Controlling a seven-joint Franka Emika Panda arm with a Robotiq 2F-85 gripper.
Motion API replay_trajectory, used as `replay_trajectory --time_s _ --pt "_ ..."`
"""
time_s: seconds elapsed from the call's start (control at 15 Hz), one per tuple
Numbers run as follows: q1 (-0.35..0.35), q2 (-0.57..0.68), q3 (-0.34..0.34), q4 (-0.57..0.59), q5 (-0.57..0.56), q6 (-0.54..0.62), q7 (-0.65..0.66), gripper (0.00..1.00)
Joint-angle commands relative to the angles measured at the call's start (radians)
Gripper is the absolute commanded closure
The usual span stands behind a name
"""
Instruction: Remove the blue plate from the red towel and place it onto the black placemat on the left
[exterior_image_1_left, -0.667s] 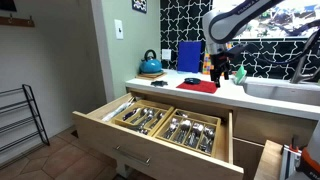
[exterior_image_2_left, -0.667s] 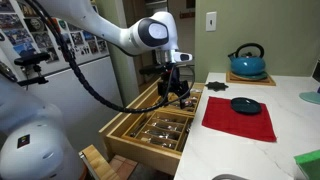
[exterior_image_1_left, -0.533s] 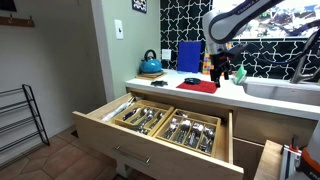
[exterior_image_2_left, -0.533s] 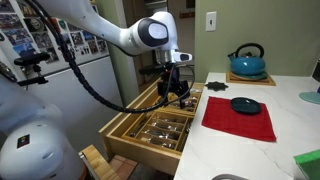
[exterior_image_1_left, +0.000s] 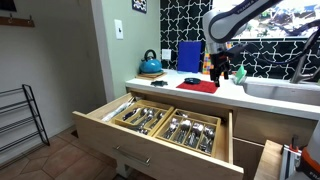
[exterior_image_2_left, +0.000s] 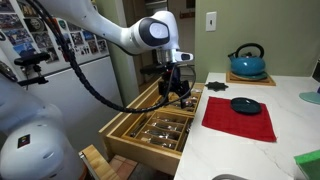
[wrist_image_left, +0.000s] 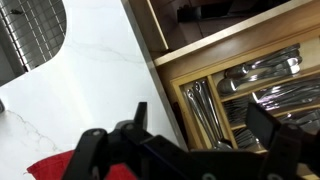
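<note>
The blue plate (exterior_image_2_left: 245, 105) lies on the far part of the red towel (exterior_image_2_left: 240, 122) on the white counter; both also show in an exterior view, plate (exterior_image_1_left: 192, 80) on towel (exterior_image_1_left: 198, 87). A small dark flat mat (exterior_image_2_left: 215, 87), seemingly the black placemat, lies on the counter beside the towel. My gripper (exterior_image_2_left: 176, 95) hangs open and empty above the counter's front edge and the open drawer, apart from the towel. In the wrist view its fingers (wrist_image_left: 200, 125) stand wide apart over the cutlery, with a towel corner (wrist_image_left: 48, 168) at the lower left.
A wide wooden drawer (exterior_image_1_left: 165, 125) full of cutlery stands open below the counter. A teal kettle (exterior_image_2_left: 247, 62) and a tall blue board (exterior_image_1_left: 188, 55) stand at the back. A sink (exterior_image_1_left: 285, 90) adjoins the counter. A wire rack (exterior_image_1_left: 20, 120) stands on the floor.
</note>
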Motion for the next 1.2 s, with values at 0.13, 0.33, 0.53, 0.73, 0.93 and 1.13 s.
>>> replay_trajectory --time_s 0.13,0.33,0.53,0.73,0.93,1.13 --pt "-0.001 0.106 -0.096 0.155 0.119 0.014 -0.017 0.00" --pt "-0.016 0.184 -0.153 0.251 0.212 0.044 -0.016 0.00" --pt "-0.034 0.262 -0.200 0.323 0.316 0.121 -0.026 0.00" --pt "-0.054 0.352 -0.225 0.391 0.410 0.172 -0.023 0.00" --pt "-0.080 0.430 -0.235 0.449 0.488 0.201 -0.030 0.00" --pt "-0.112 0.502 -0.235 0.504 0.569 0.228 -0.040 0.00"
